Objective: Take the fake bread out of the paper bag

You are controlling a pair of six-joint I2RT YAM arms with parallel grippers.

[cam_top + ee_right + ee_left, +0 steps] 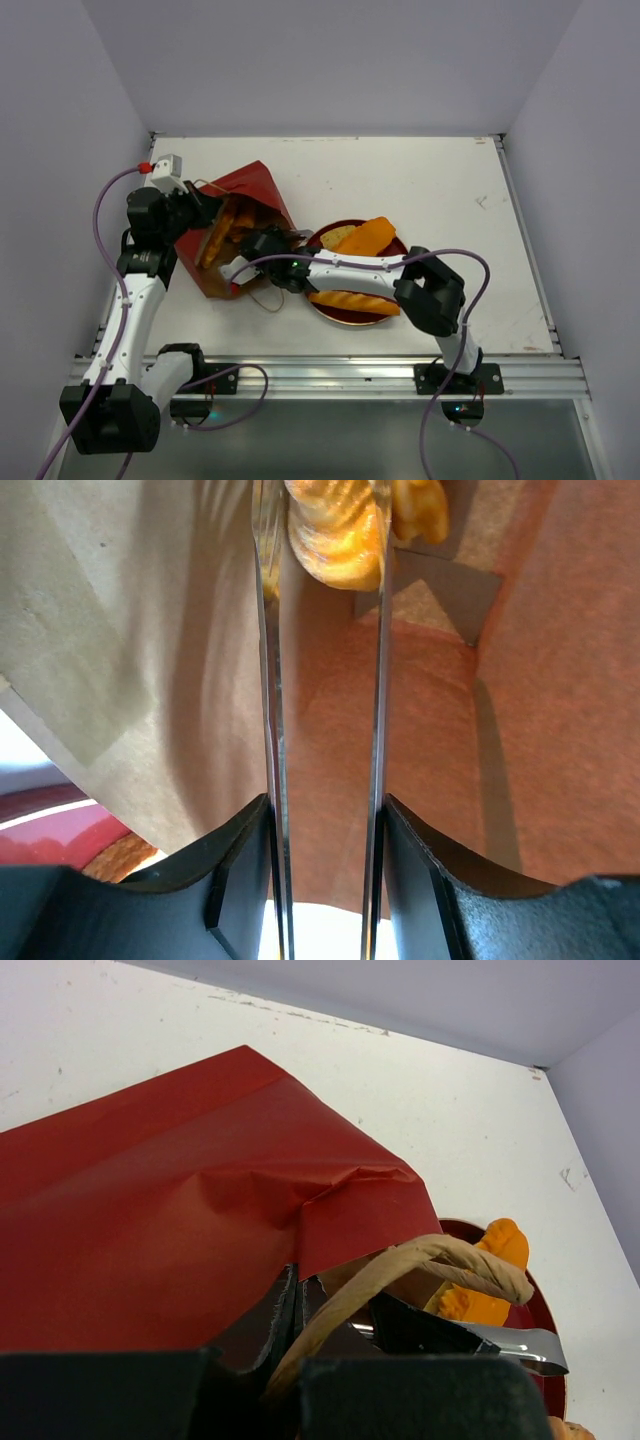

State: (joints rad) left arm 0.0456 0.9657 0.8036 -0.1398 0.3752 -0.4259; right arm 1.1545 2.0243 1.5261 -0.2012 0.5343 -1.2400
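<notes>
- The tabletop (430, 180) carries the paper bag (250, 190), which lies on its side in the left half. Its base points toward the far-left corner and its mouth faces the near edge and the plate (350, 318).
- The plate sits just right of the bag's mouth, partly covered by the right arm.
- Some fake bread (220, 240) is in the bag, the long loaves lying along its length with their ends hidden by paper. More lies on the plate: one loaf points toward the far-right corner, another runs along the near rim.
- The left gripper (300, 1305) is pressed together on the bag's rim and cord handle (440, 1260).
- The right gripper (322, 520) is inside the mouth, its blades apart on either side of a loaf's end. I cannot tell whether they press on it.
</notes>
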